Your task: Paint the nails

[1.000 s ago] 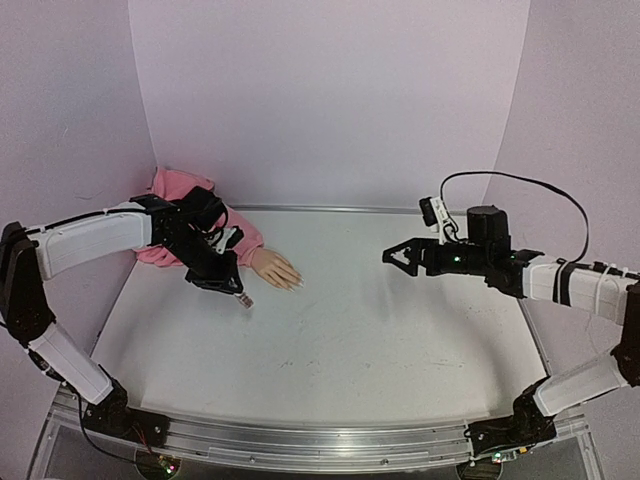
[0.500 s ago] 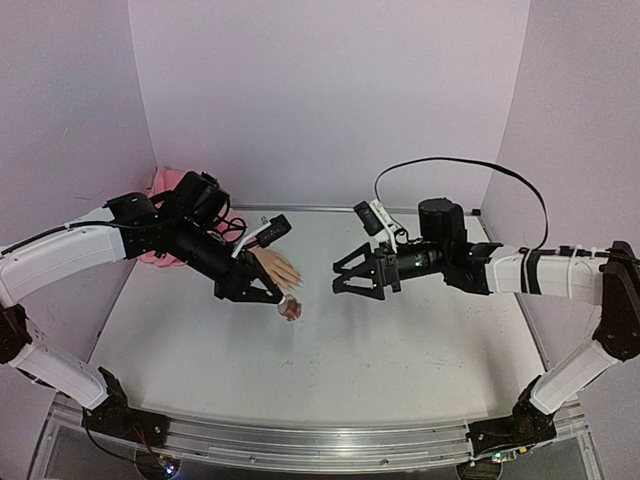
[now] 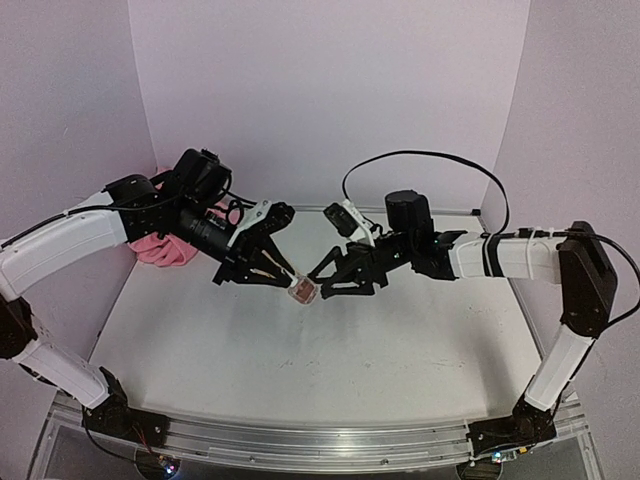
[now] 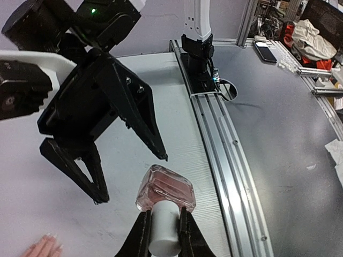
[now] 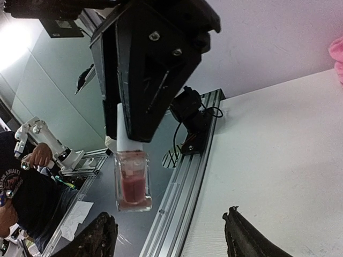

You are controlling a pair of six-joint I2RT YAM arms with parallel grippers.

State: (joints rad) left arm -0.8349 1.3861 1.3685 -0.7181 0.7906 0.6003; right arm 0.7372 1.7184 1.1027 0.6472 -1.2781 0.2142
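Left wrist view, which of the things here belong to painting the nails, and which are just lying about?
Part of the job:
- polish bottle, held by its white cap
- dummy hand and its nails

Just lying about, off the table:
- phone
- heap of cloth
- crumpled paper

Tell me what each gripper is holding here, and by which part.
Left gripper pinches the polish bottle by its white cap; right gripper holds nothing, jaws open near the bottle.
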